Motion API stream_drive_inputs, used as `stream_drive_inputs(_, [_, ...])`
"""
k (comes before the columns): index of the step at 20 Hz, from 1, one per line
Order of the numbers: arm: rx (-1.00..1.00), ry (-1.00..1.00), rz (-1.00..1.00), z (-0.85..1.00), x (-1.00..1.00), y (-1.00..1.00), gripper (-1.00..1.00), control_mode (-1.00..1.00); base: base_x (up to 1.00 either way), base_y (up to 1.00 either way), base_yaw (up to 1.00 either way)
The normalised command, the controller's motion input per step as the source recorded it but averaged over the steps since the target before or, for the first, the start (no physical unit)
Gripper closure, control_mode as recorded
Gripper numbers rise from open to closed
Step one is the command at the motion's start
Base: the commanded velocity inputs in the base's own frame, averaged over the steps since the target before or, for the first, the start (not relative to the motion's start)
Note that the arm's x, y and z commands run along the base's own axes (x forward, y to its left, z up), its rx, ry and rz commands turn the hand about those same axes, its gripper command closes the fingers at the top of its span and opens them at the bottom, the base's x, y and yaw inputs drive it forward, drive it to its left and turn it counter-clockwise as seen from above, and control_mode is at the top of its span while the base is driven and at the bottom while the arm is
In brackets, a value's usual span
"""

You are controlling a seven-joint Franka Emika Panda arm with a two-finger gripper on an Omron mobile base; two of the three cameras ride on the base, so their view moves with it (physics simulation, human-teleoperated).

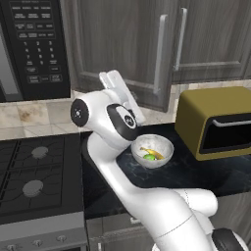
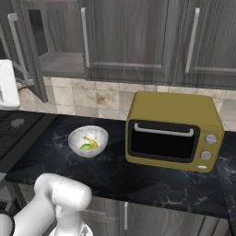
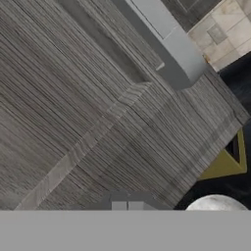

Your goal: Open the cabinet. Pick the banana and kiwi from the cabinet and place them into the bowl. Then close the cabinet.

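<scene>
The white arm's end effector point(image 3: 127, 205) was pressed up close to the dark grey-brown wood-grain cabinet point(image 1: 122, 44), its two tips side by side with almost no gap between them and nothing held. The panelled door point(image 3: 98, 112) stood directly ahead of those tips, with the long silver bar handle point(image 3: 169, 44) beyond them and off to one side. In the right base view that door point(image 2: 32, 55) hung ajar, the grey shelf point(image 2: 62, 64) showing behind it.

Below the end effector, on the black marbled desk point(image 2: 138, 179), sat the round white speckled bowl point(image 1: 153, 150). Inside it lay the small curved yellow banana point(image 1: 152, 153) and, touching it, the little green-fleshed kiwi point(image 1: 148, 157). Further along the desk from the end effector, past the bowl, stood a mustard-yellow toaster oven point(image 2: 171, 131). A black microwave point(image 1: 34, 46) hung on the cabinet's other side, above a dark gas stove point(image 1: 37, 171).
</scene>
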Motion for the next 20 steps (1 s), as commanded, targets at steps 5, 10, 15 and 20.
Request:
stream_drive_inputs(5, [0.0,0.0,0.0,0.0,0.35,-0.15,1.0,-1.0,0.0,0.0,0.0])
stream_drive_inputs(10, [0.0,0.0,0.0,0.0,0.39,-0.12,1.0,-1.0,0.0,0.0,0.0])
stream_drive_inputs(15, [0.0,0.0,0.0,0.0,0.49,-0.13,1.0,-1.0,0.0,0.0,0.0])
stream_drive_inputs(20, [0.0,0.0,0.0,0.0,0.55,-0.18,1.0,-1.0,0.0,0.0,0.0])
